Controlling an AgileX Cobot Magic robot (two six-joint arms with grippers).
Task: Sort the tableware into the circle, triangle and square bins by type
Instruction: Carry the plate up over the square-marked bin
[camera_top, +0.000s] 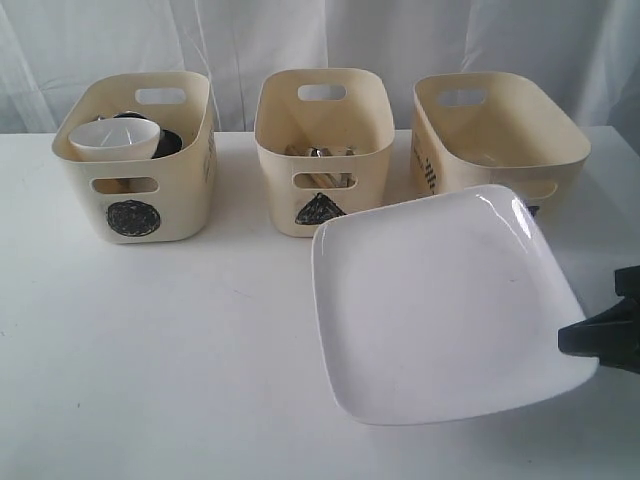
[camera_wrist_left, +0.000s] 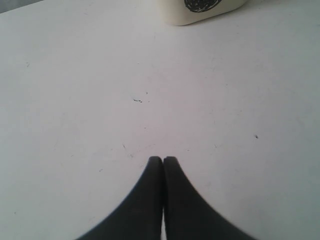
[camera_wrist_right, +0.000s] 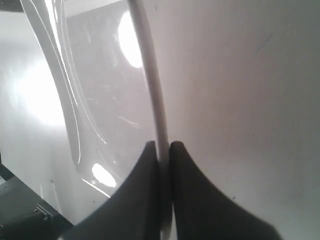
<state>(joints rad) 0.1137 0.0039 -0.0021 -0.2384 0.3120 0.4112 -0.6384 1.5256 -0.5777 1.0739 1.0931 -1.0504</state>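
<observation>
The large white rounded-square plate (camera_top: 440, 300) hangs tilted above the table at the right, in front of the right-hand bin (camera_top: 500, 140). My right gripper (camera_top: 575, 340) is shut on its near right rim; the wrist view shows the plate's edge (camera_wrist_right: 155, 100) pinched between the fingers of the right gripper (camera_wrist_right: 163, 146). The circle bin (camera_top: 140, 160) at the left holds the small white bowl (camera_top: 115, 138) over something dark. The triangle bin (camera_top: 322, 140) in the middle holds steel and wooden utensils (camera_top: 320, 152). My left gripper (camera_wrist_left: 163, 159) is shut and empty over bare table, near the circle bin (camera_wrist_left: 200, 10).
The three cream bins stand in a row along the back of the white table (camera_top: 180, 340), before a white curtain (camera_top: 300, 40). The right-hand bin's front mark is mostly hidden behind the plate.
</observation>
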